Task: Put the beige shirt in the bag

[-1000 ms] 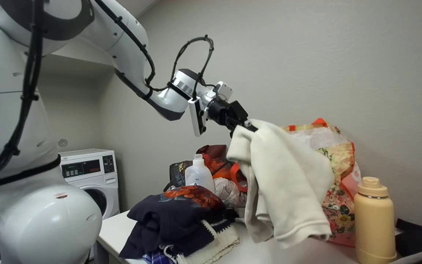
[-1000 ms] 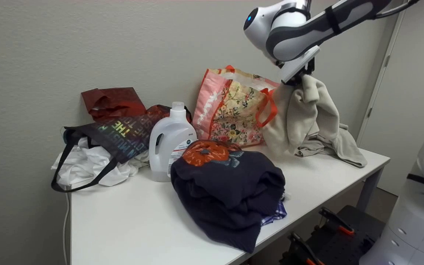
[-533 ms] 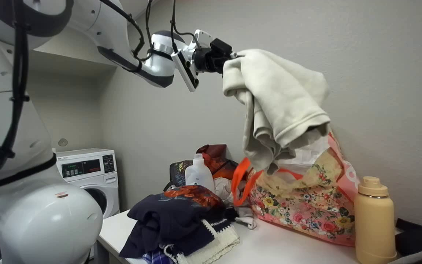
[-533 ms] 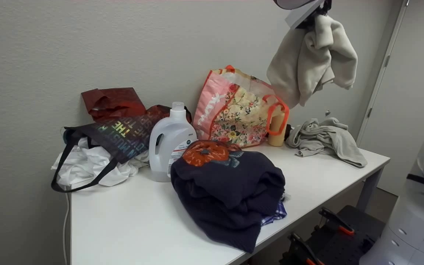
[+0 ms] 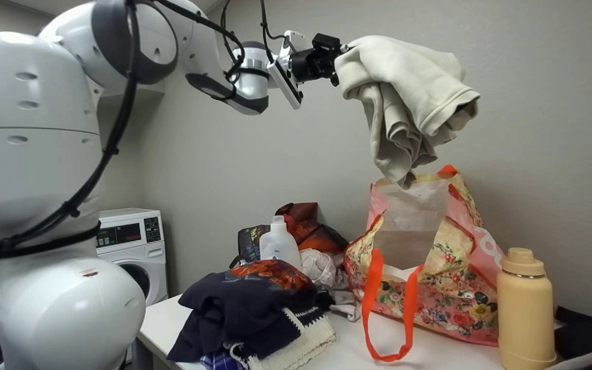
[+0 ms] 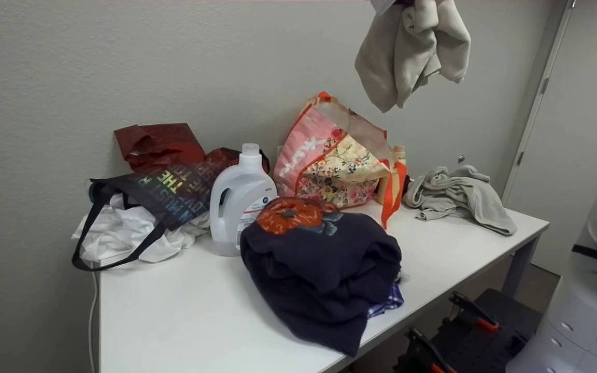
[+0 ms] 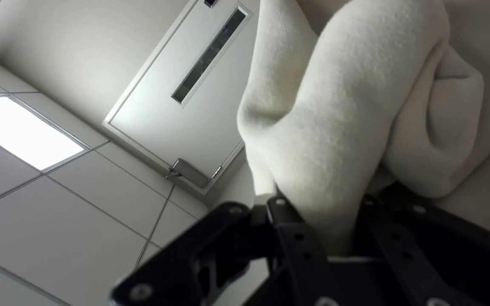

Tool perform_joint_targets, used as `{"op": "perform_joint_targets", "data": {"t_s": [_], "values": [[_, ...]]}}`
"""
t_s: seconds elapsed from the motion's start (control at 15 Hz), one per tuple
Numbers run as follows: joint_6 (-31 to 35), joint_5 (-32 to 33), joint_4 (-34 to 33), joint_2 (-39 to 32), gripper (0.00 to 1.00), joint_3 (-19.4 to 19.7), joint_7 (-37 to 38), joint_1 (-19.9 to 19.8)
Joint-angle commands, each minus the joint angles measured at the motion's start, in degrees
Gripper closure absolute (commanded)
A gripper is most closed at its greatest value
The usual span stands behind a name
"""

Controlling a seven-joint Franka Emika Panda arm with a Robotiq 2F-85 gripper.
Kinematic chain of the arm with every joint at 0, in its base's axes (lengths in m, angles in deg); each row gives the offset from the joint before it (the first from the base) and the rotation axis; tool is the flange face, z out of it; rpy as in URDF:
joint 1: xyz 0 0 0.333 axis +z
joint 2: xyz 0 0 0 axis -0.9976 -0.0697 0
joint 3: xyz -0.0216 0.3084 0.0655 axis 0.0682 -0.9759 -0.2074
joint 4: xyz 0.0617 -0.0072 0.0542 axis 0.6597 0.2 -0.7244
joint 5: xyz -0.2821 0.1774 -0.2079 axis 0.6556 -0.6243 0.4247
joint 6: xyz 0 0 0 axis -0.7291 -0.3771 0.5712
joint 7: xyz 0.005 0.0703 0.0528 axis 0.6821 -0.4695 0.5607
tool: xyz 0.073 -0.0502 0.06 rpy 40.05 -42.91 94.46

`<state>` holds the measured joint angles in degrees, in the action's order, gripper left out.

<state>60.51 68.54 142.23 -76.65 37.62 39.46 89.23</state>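
Observation:
The beige shirt [image 5: 404,77] hangs bunched from my gripper [image 5: 343,51], high in the air; it also shows in an exterior view [image 6: 417,52] and fills much of the wrist view [image 7: 334,119]. In the wrist view my gripper [image 7: 323,206] is shut on a thick fold of it; the fingertips are partly covered by cloth. The floral bag [image 5: 445,308] with red handles stands on the table against the wall. Its mouth is open and shows a pale lining. In an exterior view the bag [image 6: 337,166] is below and left of the shirt's lowest corner.
A yellow bottle [image 5: 526,308] stands beside the bag. A dark sweater [image 6: 319,259] lies on the table [image 6: 174,311], with a detergent jug [image 6: 244,202] behind it. A black bag [image 6: 169,191] and grey clothing [image 6: 459,197] lie at opposite ends. The bag's red handle [image 5: 370,298] hangs forward.
The gripper has lifted the shirt from in front of the bag to above bag height, then shifted it slightly sideways. The bag's mouth has opened wider and its red handle has flopped down.

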Motion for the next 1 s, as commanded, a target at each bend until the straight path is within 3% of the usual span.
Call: {"op": "perform_joint_targets", "data": {"t_s": [0.0,0.47,0.93], "values": [[-1.5,3.4,-12.8,-10.9,0.92,1.1,-2.2,2.0],[-0.4,1.8,-26.5,-25.5,0.92,4.6,-4.4,4.1],[0.0,-0.4,-36.1,-35.7,0.92,7.4,-9.8,6.5]]}}
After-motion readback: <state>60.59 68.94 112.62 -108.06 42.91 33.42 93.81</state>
